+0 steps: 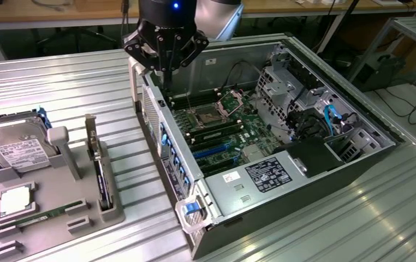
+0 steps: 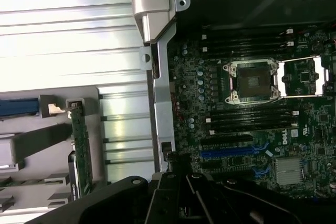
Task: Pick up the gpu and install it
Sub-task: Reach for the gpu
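Observation:
The gpu (image 1: pixel 101 180) is a thin dark card standing on edge in a grey holder (image 1: pixel 70 191) at the exterior view's left, its silver bracket (image 1: pixel 91 135) pointing up. The wrist view catches its green edge, gpu (image 2: pixel 81 148). My gripper (image 1: pixel 166 70) hangs over the rear corner of the open computer case (image 1: pixel 193 229), well apart from the card. Its fingers are shut with nothing between them. In the wrist view the dark gripper (image 2: pixel 179 165) sits over the case wall beside the motherboard (image 2: pixel 247 129).
The holder also carries a hard drive (image 1: pixel 20 147), a CPU (image 1: pixel 16 199) and a green RAM stick (image 1: pixel 42 214). Inside the case lie an open CPU socket (image 1: pixel 212 113) and blue expansion slots (image 1: pixel 209 152). A ribbed metal table (image 1: pixel 62 87) lies under everything.

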Controlling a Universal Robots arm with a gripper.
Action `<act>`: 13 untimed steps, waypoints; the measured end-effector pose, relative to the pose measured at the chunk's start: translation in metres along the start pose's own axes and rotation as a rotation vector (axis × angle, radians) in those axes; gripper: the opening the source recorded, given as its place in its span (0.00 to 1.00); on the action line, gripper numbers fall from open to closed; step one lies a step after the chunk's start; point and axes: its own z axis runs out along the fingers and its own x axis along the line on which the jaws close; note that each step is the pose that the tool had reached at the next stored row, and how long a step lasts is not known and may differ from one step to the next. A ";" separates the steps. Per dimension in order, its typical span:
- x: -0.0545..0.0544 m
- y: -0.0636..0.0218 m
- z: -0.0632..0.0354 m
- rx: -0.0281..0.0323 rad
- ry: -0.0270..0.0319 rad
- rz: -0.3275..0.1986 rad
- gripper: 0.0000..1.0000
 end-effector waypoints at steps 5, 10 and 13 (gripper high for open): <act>0.005 -0.0019 -0.0002 0.0000 0.0001 -0.001 0.11; 0.014 -0.0043 -0.0006 0.0000 0.0002 -0.002 0.11; 0.017 -0.0052 -0.0006 -0.0001 0.0002 -0.003 0.11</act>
